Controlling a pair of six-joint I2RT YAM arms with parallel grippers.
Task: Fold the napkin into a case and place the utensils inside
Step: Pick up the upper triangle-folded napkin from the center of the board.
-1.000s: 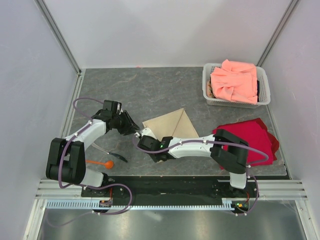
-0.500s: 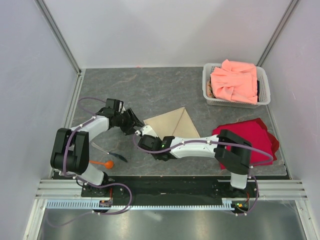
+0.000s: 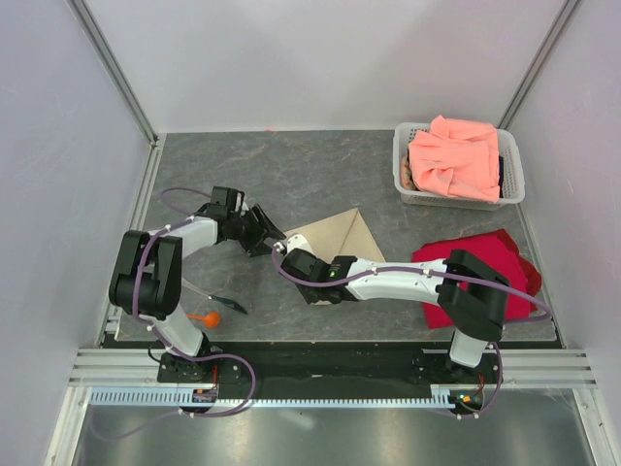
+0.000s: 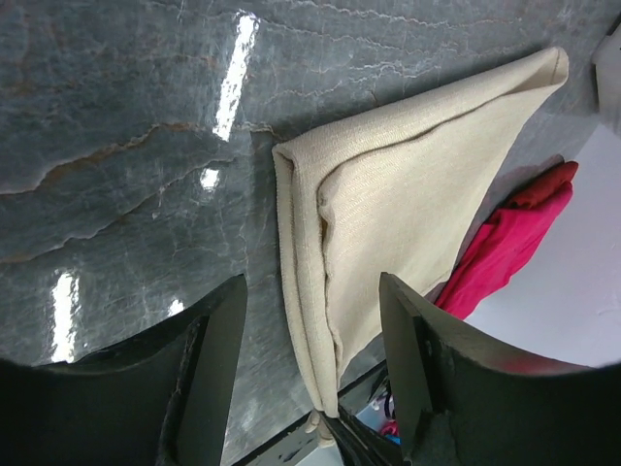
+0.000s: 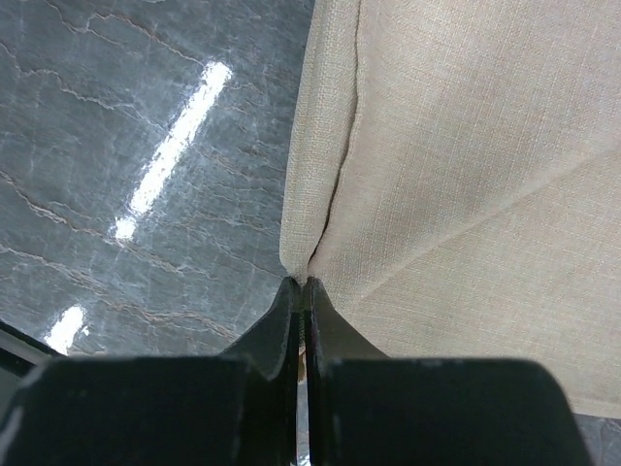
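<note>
The beige napkin (image 3: 340,241) lies folded into a rough rectangle mid-table, with doubled layers along its left edge (image 4: 408,204). My right gripper (image 3: 283,255) is shut on the napkin's near-left corner (image 5: 302,283), its jaws pinched together on the cloth (image 5: 466,175). My left gripper (image 3: 264,238) stands open just left of that corner, its fingers astride the napkin's folded edge (image 4: 310,291) with nothing gripped. The utensils lie at the near left: an orange spoon (image 3: 206,316) and a thin dark utensil (image 3: 225,306). No case shape shows.
A white basket (image 3: 401,165) at the back right holds a salmon-pink cloth (image 3: 456,155). A bright red cloth (image 3: 505,262) lies on the right, partly under the right arm, and shows past the napkin (image 4: 505,243). Walls enclose the table on three sides.
My left gripper has moved right to the napkin's left corner and opened wider. My right gripper has shut on the corner and shifted slightly up.
</note>
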